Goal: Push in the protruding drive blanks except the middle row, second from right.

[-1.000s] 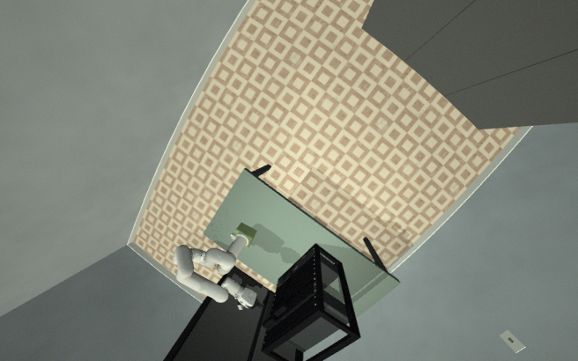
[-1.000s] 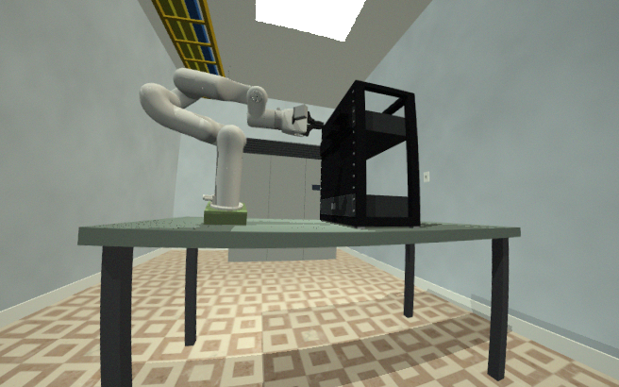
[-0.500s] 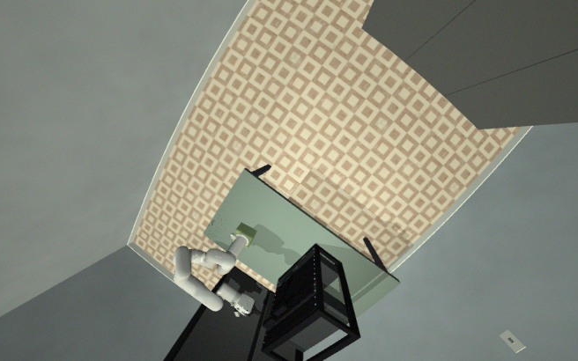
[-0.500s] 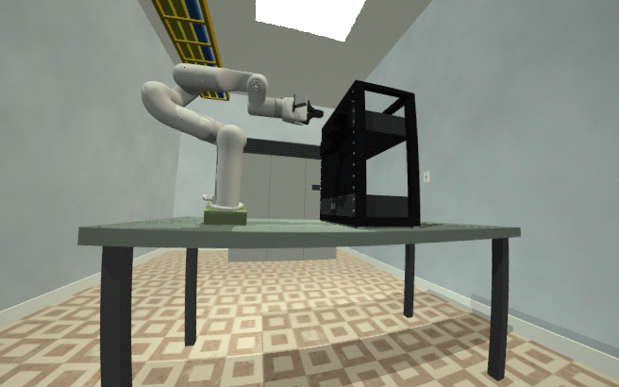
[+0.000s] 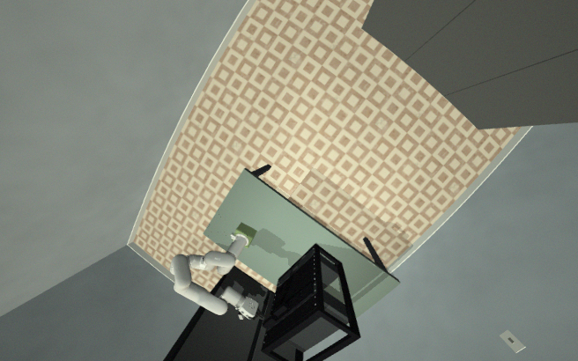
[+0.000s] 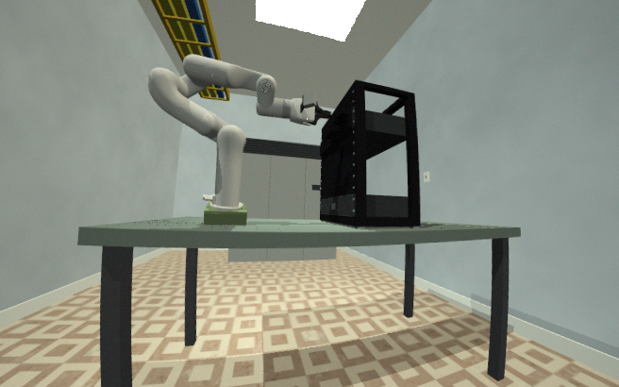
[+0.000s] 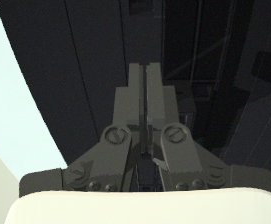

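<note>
The black rack [image 5: 322,296] [image 6: 375,153] stands on the green table [image 5: 237,202] [image 6: 278,233], with the dark storage chassis in its upper part. My gripper [image 7: 145,82] [image 6: 324,114] [image 5: 262,313] is shut and empty, its fingertips pressed together right at the chassis front near the top. In the wrist view the fingers point at a dark drive blank [image 7: 140,23] straight ahead; I cannot tell whether they touch it. The blanks are too dark to tell which stand out.
The arm's green base block [image 6: 225,216] [image 5: 244,233] sits on the table to the left of the rack. The rack's lower shelf [image 6: 384,207] holds a dark unit. Grey cabinets [image 6: 278,187] stand against the back wall.
</note>
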Robot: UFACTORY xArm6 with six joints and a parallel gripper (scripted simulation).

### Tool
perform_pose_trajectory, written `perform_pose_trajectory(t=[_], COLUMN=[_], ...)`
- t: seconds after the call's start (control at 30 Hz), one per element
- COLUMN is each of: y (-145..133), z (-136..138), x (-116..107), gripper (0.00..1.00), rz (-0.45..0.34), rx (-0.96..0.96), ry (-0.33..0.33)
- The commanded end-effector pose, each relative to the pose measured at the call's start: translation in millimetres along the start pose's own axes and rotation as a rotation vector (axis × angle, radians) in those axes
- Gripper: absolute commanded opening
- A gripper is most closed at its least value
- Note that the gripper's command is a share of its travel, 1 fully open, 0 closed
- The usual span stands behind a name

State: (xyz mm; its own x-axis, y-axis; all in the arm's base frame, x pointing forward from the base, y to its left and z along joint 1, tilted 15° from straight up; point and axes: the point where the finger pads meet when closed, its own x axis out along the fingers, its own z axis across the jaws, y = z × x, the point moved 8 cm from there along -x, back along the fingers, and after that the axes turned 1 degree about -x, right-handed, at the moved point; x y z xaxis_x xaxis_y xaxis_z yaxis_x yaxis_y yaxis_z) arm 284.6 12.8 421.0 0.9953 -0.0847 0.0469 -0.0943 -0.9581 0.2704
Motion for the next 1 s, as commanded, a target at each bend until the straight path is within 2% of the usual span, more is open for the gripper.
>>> perform_pose_trajectory(t=[0.0, 0.97], y=[0.7, 0.7], z=[-2.2, -2.2], x=[20.6, 30.7], gripper=[0.0, 0.0], rz=[0.0, 0.0], rx=[0.001, 0.001], ry=[0.004, 0.004])
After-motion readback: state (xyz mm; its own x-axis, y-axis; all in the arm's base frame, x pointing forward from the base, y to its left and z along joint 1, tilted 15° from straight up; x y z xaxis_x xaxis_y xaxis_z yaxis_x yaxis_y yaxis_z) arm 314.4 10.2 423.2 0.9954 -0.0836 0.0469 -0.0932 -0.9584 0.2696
